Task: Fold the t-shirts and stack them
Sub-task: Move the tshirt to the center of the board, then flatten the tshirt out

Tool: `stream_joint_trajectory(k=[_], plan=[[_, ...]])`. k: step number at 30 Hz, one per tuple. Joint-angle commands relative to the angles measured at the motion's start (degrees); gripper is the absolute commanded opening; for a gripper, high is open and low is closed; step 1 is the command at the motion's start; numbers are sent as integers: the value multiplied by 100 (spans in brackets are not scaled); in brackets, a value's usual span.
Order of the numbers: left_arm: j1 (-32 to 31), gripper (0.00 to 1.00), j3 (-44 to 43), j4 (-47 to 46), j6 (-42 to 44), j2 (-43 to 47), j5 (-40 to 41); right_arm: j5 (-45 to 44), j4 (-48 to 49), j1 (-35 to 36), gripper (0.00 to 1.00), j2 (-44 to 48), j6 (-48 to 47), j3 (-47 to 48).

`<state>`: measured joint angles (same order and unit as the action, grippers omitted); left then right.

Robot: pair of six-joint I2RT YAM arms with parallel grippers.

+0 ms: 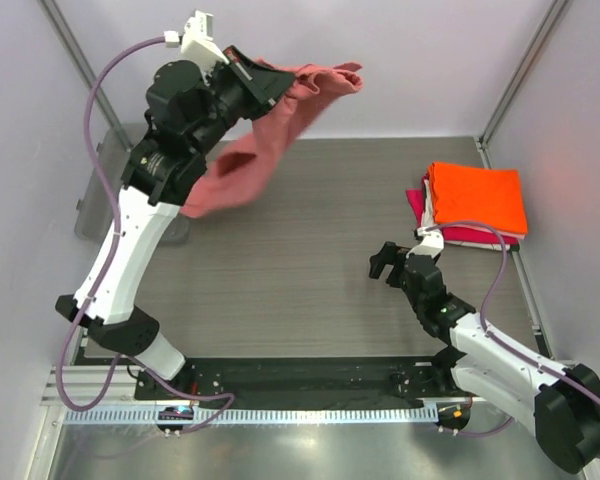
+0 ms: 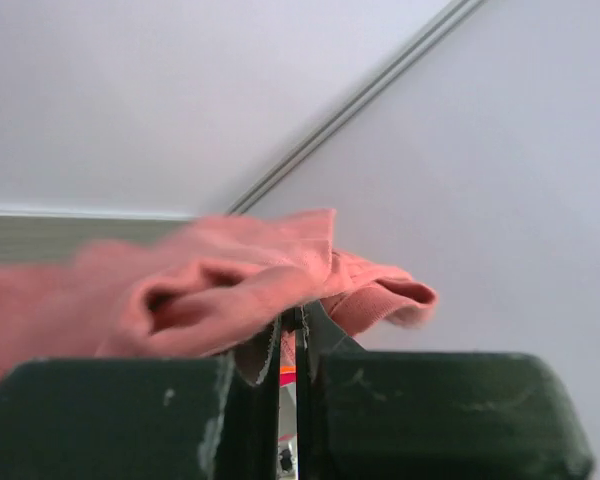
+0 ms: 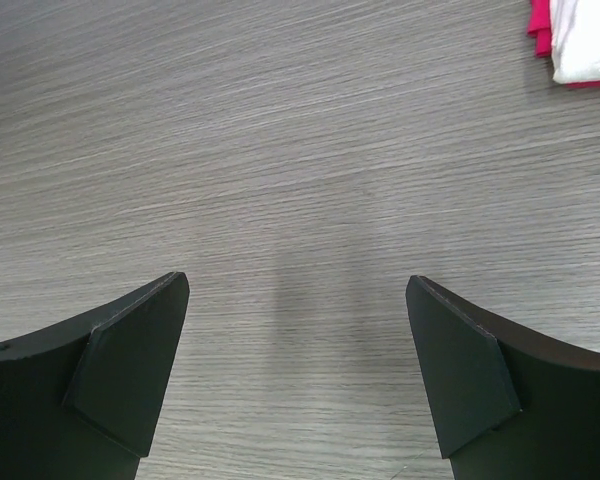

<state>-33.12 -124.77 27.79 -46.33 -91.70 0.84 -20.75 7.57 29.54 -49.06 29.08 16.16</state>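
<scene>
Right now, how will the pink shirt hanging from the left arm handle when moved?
Likely floppy: the salmon-pink shirt drapes limply below the left fingers. Probably light, since one narrow pinch holds it aloft. It may swing when carried, hanging loose.

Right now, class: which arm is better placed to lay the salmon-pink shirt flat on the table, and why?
Probably left: the left tool is shut on the salmon-pink shirt, holding it raised above the table. The right tool is open, empty, low over bare table near the folded stack.

The salmon-pink t-shirt (image 2: 230,290) is blurred and cropped at the left edge; the white t-shirt (image 3: 590,40) is cropped at the far right corner.
</scene>
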Motion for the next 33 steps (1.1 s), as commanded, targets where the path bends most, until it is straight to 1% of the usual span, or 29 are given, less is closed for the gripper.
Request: stream_joint_trajectory(k=[1, 3, 4, 5, 6, 7, 8, 9, 10, 12, 13, 14, 15, 16, 17, 18, 19, 20, 21, 22, 23, 24, 25, 26, 27, 29, 31, 32, 33], plan=[[175, 0, 311, -493, -114, 231, -348, -227, 51, 8, 96, 230, 36, 98], [183, 0, 698, -512, -44, 528, -138, -228, 51, 8, 96, 309, 45, 63], [192, 0, 1352, -512, -17, 644, 37, -227, 34, 8, 96, 344, 45, 54], [236, 0, 1724, -546, -95, 810, 117, -245, 25, 8, 96, 431, 36, 36], [341, 0, 2241, -869, -174, 1125, 40, -245, 7, 8, 96, 467, 45, 27], [377, 0, 3108, -1072, -288, 1311, -13, -254, 7, 8, 96, 528, 45, -8], [412, 0, 3560, -1187, -333, 1469, 12, -271, 7, 8, 95, 607, 45, -34], [464, 0, 3904, -1249, -351, 1793, 256, -228, 42, 8, 94, 660, 36, -69], [491, 0, 4586, -1259, -342, 1944, 398, -167, 60, 8, 93, 695, 1, -96], [683, 0, 5179, -1241, -342, 2243, 618, 9, 174, 8, 88, 757, -51, -166], [780, 0, 5765, -1137, -386, 2540, 654, 62, 183, 8, 85, 749, -86, -166], [877, 0, 6023, -1136, -421, 2726, 732, 115, 192, 8, 85, 749, -113, -166], [1034, 0, 6330, -1022, -456, 2928, 829, 176, 235, 8, 82, 731, -148, -175], [1114, 0, 6612, -1021, -474, 3347, 1021, 351, 297, 8, 81, 705, -183, -175], [1167, 0, 6867, -1013, -465, 3561, 1110, 431, 358, 8, 79, 661, -227, -192], [1255, 0, 7392, -943, -474, 3780, 1216, 467, 437, 8, 76, 461, -227, -140], [1256, 0, 7614, -881, -491, 4235, 1504, 467, 403, 17, 75, 372, -219, -70], [1264, 0, 7852, -837, -500, 4431, 1620, 441, 368, 8, 73, 249, -193, 9], [1265, 1, 8176, -628, -552, 4659, 1778, 388, 228, 17, 72, -74, -184, 218], [1256, 2, 8336, -495, -605, 4853, 2075, 336, 140, 8, 72, -234, -166, 351], [1256, 11, 8477, -320, -649, 5229, 2217, 352, 61, 8, 71, -445, -166, 492], [1256, 19, 8722, -266, -676, 5398, 2323, 379, -70, -1, 70, -629, -140, 789], [1264, 33, 8811, -205, -711, 5539, 2420, 388, -167, -1, 70, -1014, -105, 940], [1256, 67, 8882, -73, -720, 5784, 2525, 423, -229, -1, 70, -1175, -87, 1098], [1264, 77, 8935, -20, -729, 5865, 2544, 458, -247, -1, 70, -1350, -122, 1387], [1264, 90, 8953, 51, -641, 5962, 2448, 528, -317, 8, 69, -1904, -201, 1739], [1264, 91, 8804, 165, -518, 5910, 2324, 686, -537, -1, 68, -2343, -341, 2389], [1265, 92, 8734, 296, -466, 5857, 2298, 756, -720, -1, 66, -2780, -376, 2635], [1256, 92, 8672, 332, -404, 5709, 2202, 940, -887, -1, 65, -2993, -464, 3107]])
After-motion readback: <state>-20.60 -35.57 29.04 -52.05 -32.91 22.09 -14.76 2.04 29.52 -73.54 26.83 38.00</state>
